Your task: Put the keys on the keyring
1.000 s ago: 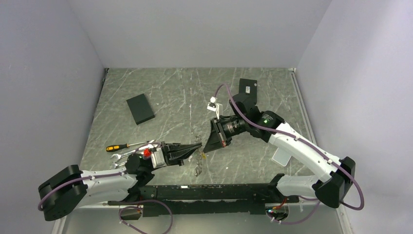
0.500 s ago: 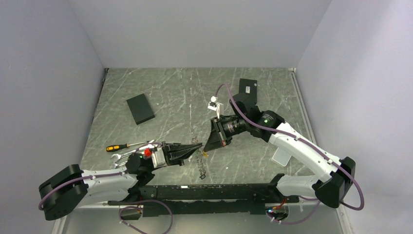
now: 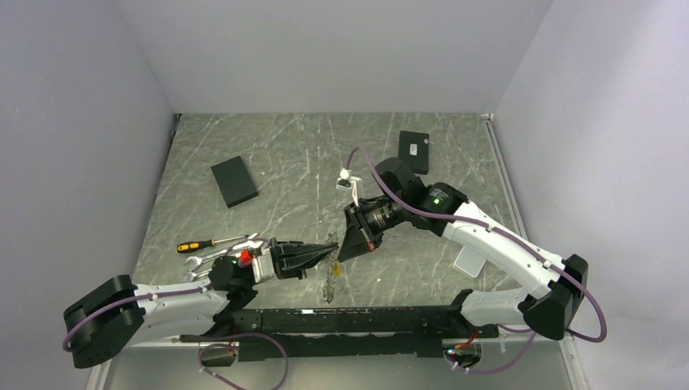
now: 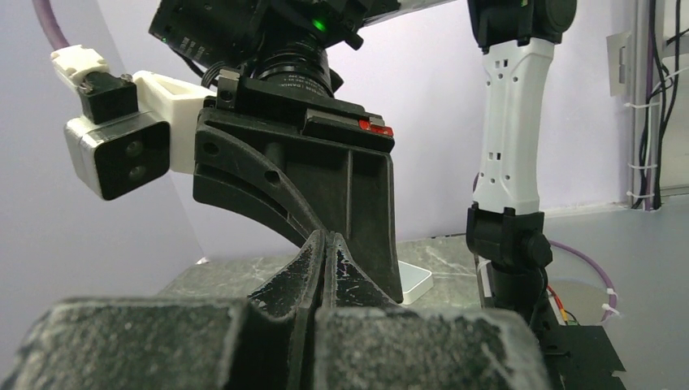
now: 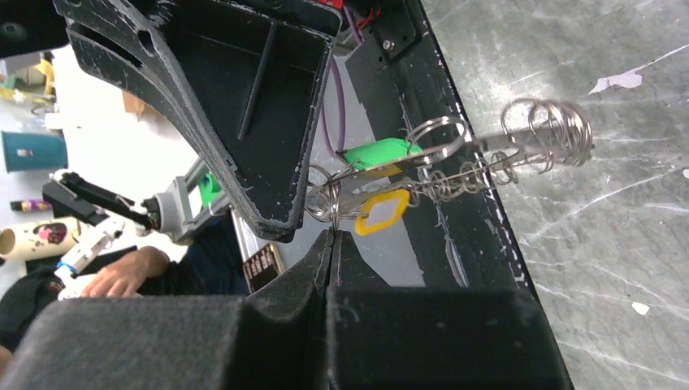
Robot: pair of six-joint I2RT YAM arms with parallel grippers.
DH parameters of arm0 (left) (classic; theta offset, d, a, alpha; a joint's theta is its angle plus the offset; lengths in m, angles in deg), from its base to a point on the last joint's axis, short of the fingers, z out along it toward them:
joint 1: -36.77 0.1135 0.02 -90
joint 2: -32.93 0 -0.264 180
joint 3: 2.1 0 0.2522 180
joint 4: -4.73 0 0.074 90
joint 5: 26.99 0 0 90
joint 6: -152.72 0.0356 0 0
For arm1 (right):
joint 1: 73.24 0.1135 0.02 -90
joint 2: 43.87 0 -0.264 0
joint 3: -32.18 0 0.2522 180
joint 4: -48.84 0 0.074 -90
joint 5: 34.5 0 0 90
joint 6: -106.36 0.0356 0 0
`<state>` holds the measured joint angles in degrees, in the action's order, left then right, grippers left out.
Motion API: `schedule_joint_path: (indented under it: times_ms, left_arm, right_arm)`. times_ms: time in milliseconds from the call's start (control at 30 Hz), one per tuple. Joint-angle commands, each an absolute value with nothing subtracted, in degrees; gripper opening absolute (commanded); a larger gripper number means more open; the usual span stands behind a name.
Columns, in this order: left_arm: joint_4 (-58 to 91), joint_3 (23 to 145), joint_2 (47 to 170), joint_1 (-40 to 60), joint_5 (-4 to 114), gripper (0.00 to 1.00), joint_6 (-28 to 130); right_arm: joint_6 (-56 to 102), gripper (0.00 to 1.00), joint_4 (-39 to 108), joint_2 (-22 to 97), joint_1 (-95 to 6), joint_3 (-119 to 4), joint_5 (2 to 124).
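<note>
The keyring [image 3: 329, 280] is a hanging bunch of thin silver rings and small keys. It dangles between my two gripper tips above the table's near middle. In the right wrist view its rings [image 5: 455, 175] carry a yellow-headed key [image 5: 382, 210] and a green-headed key [image 5: 378, 152]. My right gripper [image 5: 331, 233] is shut, with a thin ring of the bunch pinched at its tips. My left gripper [image 3: 331, 249] is shut, and its tip meets the same rings from the left. In the left wrist view the left gripper [image 4: 326, 237] shows its fingers pressed together, and the bunch is hidden.
An orange-handled screwdriver [image 3: 195, 245] and silver wrenches [image 3: 219, 253] lie behind the left arm. One black box [image 3: 234, 181] is at the back left and another [image 3: 413, 151] at the back right. A white pad [image 3: 467, 262] lies under the right arm.
My right gripper has moved slightly toward the near side. The left tip has barely moved. The hanging bunch has swung a little.
</note>
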<state>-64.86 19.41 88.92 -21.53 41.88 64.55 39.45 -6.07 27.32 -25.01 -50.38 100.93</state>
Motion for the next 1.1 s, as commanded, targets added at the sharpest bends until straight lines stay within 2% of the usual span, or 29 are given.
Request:
schedule_joint_path:
  times_ms: [0, 400, 1067]
  left_arm:
    - [-67.57, 21.77, 86.52, -21.30, 41.80, 0.00, 64.39]
    - [-59.36, 22.10, 79.69, -21.24, 40.76, 0.00, 65.67]
    - [-55.48, 24.19, 80.39, -21.24, 35.19, 0.00, 64.00]
  right_arm:
    - [33.88, 0.00, -10.95, 28.06, -23.02, -53.79, 99.94]
    - [33.34, 0.00, -10.52, 26.62, -23.06, -52.51, 99.20]
    - [22.19, 0.00, -13.20, 27.98, -21.87, -55.30, 99.77]
